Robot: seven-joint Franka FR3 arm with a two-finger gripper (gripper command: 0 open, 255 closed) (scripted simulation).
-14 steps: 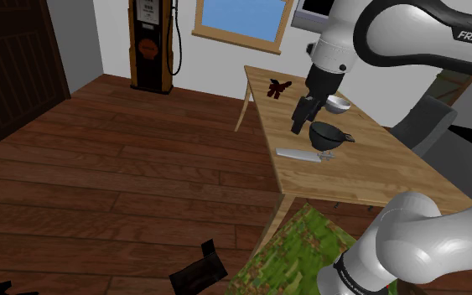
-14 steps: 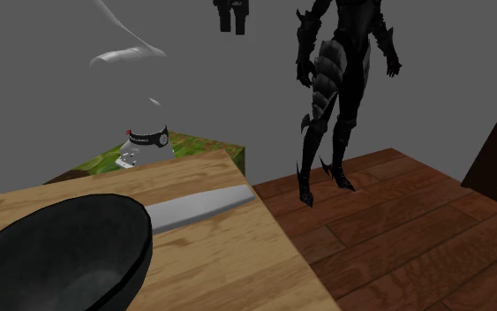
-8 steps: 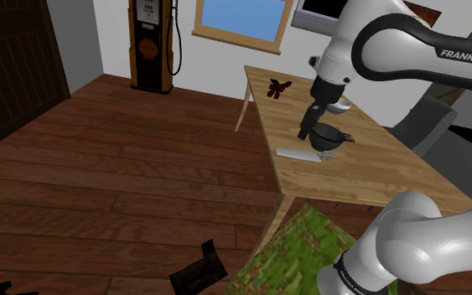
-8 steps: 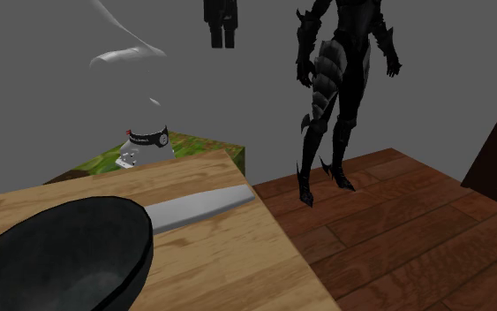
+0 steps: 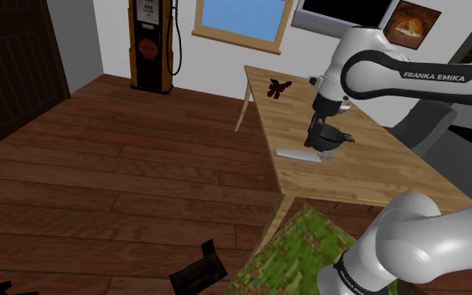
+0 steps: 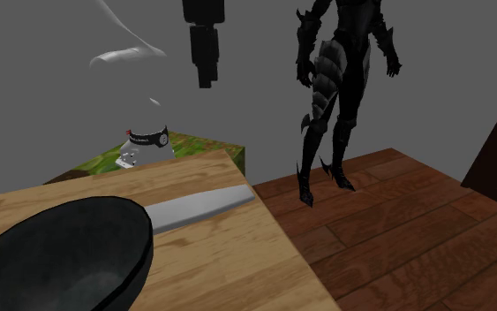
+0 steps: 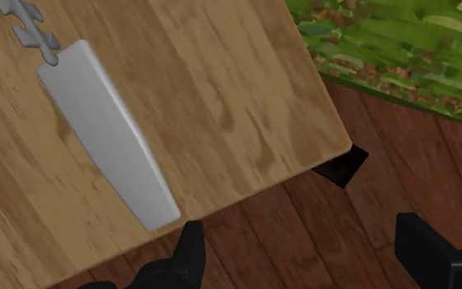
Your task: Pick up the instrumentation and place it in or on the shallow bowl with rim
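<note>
Reaching for the grey tool (image 6: 198, 208)
Your gripper (image 7: 299, 238) is open, holding nothing. The grey tool lies flat on the table (image 6: 237, 256), mid-frame in the second exterior view. Next, you go down over it.

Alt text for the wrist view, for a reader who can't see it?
A grey, blade-shaped instrument lies flat on the wooden table, near its edge. The open gripper shows against the wooden floor beyond that edge, clear of the instrument.
</note>
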